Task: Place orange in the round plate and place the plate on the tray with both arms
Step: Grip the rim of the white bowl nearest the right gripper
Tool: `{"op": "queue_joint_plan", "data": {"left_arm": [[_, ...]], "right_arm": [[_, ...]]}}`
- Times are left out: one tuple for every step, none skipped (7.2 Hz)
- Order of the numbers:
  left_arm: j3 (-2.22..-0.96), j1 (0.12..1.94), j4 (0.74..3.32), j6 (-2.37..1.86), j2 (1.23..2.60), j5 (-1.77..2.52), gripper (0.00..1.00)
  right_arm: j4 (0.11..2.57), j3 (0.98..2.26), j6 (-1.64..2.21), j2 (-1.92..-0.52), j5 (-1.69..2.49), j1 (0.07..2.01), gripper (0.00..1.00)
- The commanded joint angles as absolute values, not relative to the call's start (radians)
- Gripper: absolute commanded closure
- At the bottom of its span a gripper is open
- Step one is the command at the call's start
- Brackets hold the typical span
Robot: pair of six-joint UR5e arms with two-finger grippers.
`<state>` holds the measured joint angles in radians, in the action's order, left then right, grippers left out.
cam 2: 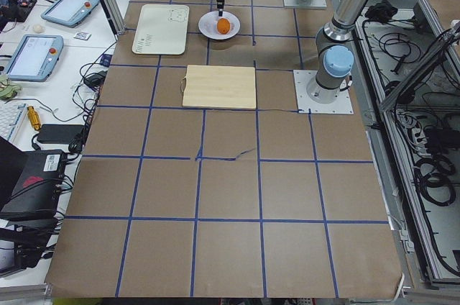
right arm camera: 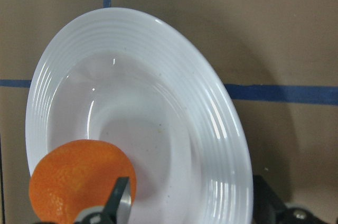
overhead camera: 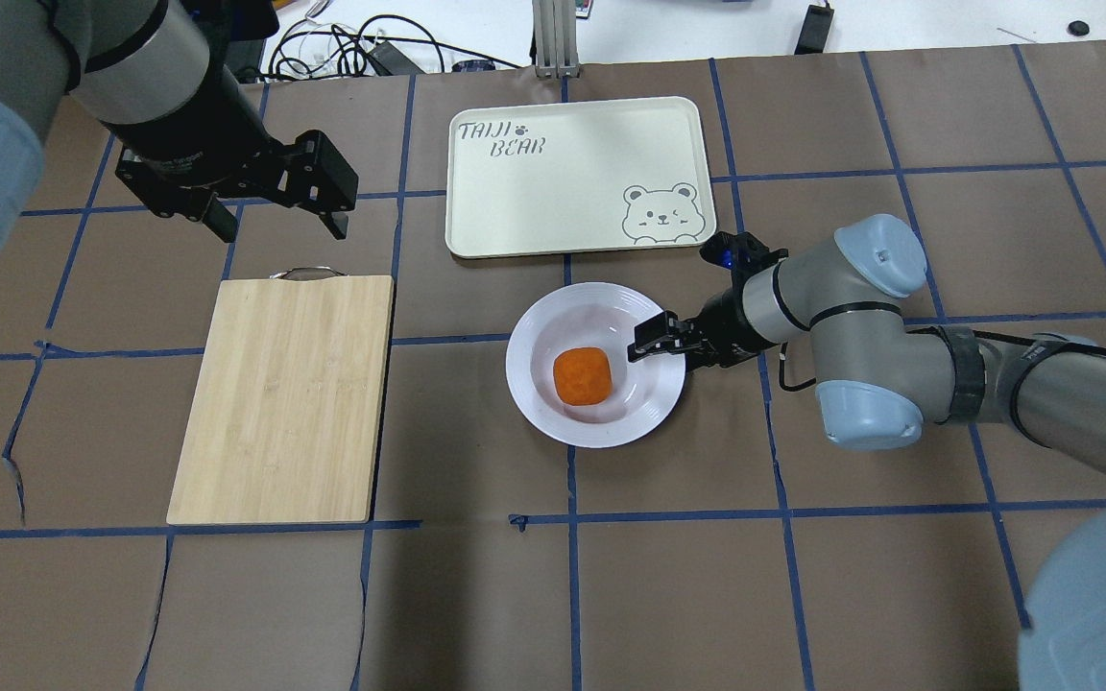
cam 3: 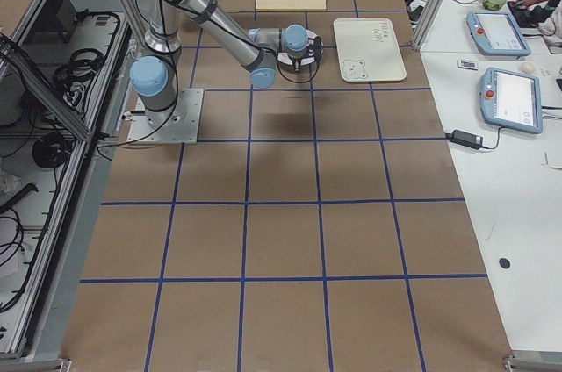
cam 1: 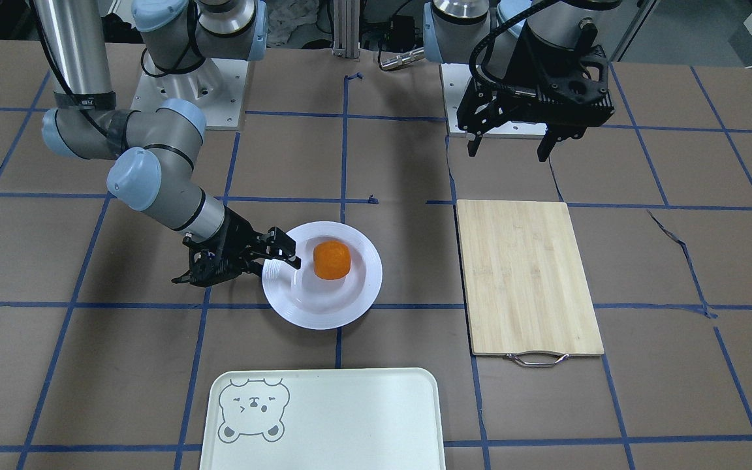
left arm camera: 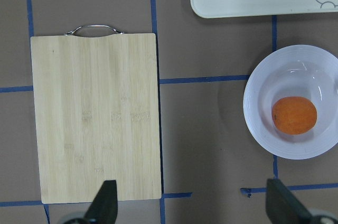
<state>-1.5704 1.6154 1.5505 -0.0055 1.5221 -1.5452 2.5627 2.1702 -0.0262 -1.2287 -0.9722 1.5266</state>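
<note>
From my console the orange reads as a small, bright, lumpy-skinned fruit, blunt-cornered from overhead. It sits in the shallow well of the round plate, a little toward the side nearest the robot. In the left wrist view it looks slightly wider than tall, its long axis lying roughly along the table's length, though it is close enough to round that I would not call it pointing anywhere.

The plate is glossy white with a ridged rim and lies flat on the table, near the tray but apart from it, and to the right of the bamboo cutting board. The tray's long side runs across the table, and its bear drawing is in the corner nearest the plate.

The right gripper reaches in low at the plate's right edge. Its jaws are apart, one finger over the well beside the orange and the other outside the rim. The left gripper hangs above the board's handle end with its jaws spread wide and empty
</note>
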Motion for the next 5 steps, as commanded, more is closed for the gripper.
{"op": "queue_joint_plan", "data": {"left_arm": [[-1.565, 1.617, 1.551, -0.005, 1.523, -1.546, 0.0], [-1.565, 1.617, 1.551, -0.003, 1.523, -1.546, 0.0], [-1.565, 1.617, 1.551, -0.003, 1.523, -1.546, 0.0], [-1.566, 1.617, 1.552, -0.005, 1.523, -1.546, 0.0], [-1.566, 1.617, 1.551, -0.005, 1.523, -1.546, 0.0]], "right_arm": [[2.557, 2.171, -0.02, -1.201, -0.973, 1.532, 0.31], [2.559, 2.171, -0.014, -1.2, -0.971, 1.534, 0.34], [2.56, 2.169, -0.009, -1.2, -0.971, 1.535, 0.36], [2.559, 2.169, -0.009, -1.2, -0.973, 1.536, 0.49], [2.565, 2.169, -0.011, -1.201, -0.988, 1.536, 0.71]]}}
